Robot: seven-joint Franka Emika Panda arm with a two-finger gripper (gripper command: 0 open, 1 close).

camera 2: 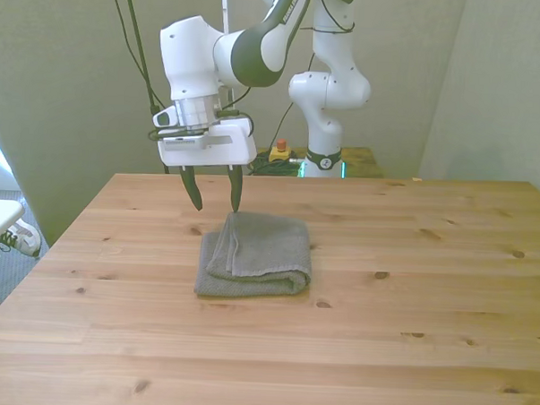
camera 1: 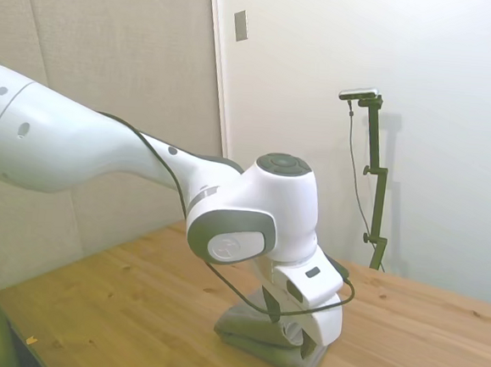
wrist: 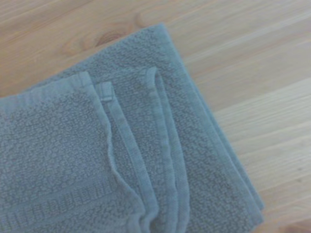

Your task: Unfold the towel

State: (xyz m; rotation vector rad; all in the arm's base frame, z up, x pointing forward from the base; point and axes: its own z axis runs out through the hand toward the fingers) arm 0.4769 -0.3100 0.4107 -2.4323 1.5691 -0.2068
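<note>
**Towel folded, pincer poised at its far corner**

Towel lies folded in a thick grey wad at the centre-left of the front view, flat on the tabletop. Its stacked hemmed edges run down its left part in that view, from the far corner toward the near edge, while a rounded fold closes the near right side. In the wrist view the towel fills the lower left of the frame, with several hems lying side by side and one top flap ending at a small corner near the middle. In the side view the towel sits low in the frame, partly hidden under the wrist.

Pincer hangs just above and behind the towel's far left corner in the front view, fingers spread apart and holding nothing. The right fingertip in that view is at or just over the corner; the left one stands over bare wood beside it. The left tip touches no cloth; whether the right one does cannot be told.

The coming move likely turns on this: the loose layers lie directly below and slightly toward the frame's bottom from the pincer, so a short descent should let it catch the top flap's corner and peel it away from the fold.
</note>
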